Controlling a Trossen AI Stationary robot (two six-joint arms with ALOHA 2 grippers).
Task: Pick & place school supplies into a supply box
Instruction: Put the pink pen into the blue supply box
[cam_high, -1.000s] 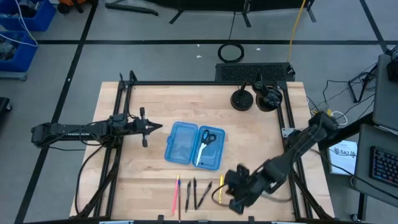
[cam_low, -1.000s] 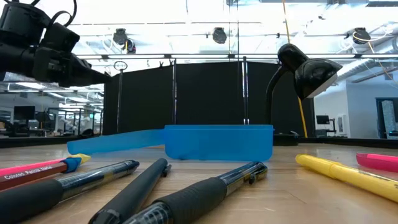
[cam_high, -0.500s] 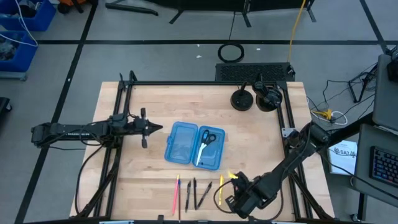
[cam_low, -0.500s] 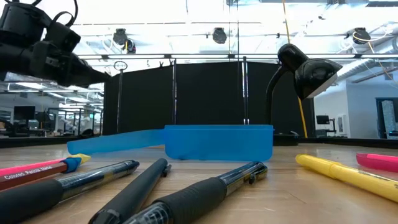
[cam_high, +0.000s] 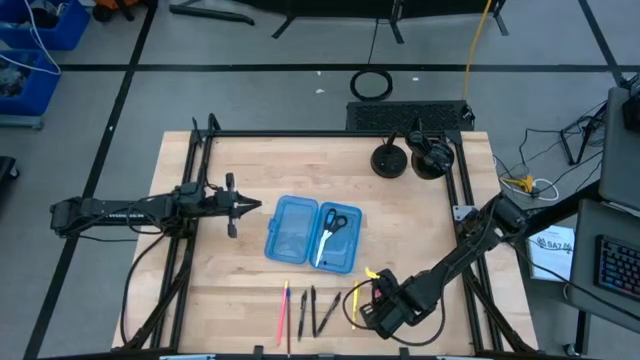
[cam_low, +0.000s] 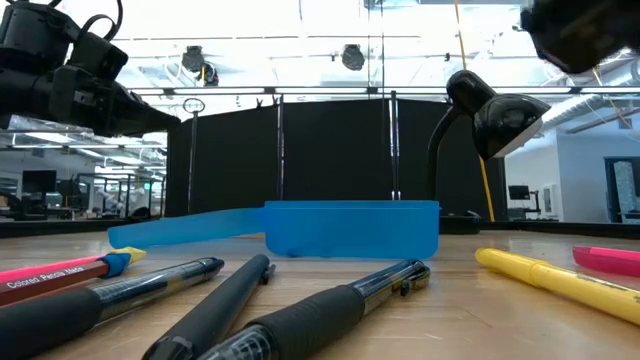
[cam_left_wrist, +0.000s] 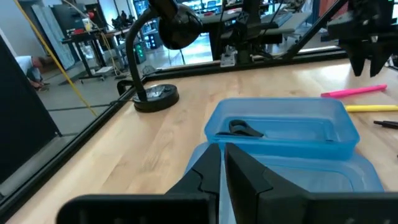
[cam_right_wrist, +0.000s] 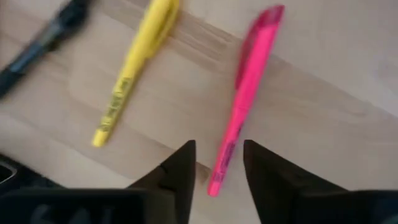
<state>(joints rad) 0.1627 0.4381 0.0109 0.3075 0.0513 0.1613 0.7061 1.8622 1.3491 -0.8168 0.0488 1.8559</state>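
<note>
At the left edge of the bench (cam_high: 240, 280) the left gripper (cam_high: 250, 206) waits, its fingers pressed nearly together on nothing, pointing toward the open blue box (cam_high: 313, 233), which already holds the scissors (cam_high: 330, 230). In front of the box lie a red pencil (cam_high: 283, 312), dark pens (cam_high: 315, 310) and a yellow marker (cam_high: 353, 306). Over the right end of this row the right gripper (cam_right_wrist: 217, 163) hangs, its fingers slightly spread and empty, straddling the tail of the pink marker (cam_right_wrist: 244, 93). Since the fingers line up with the marker's end rather than its middle, a pinch there would likely let it tip or swing free. The yellow marker lies just beside the pink one, so a drifting descent might nudge it or roll either one away.
</note>
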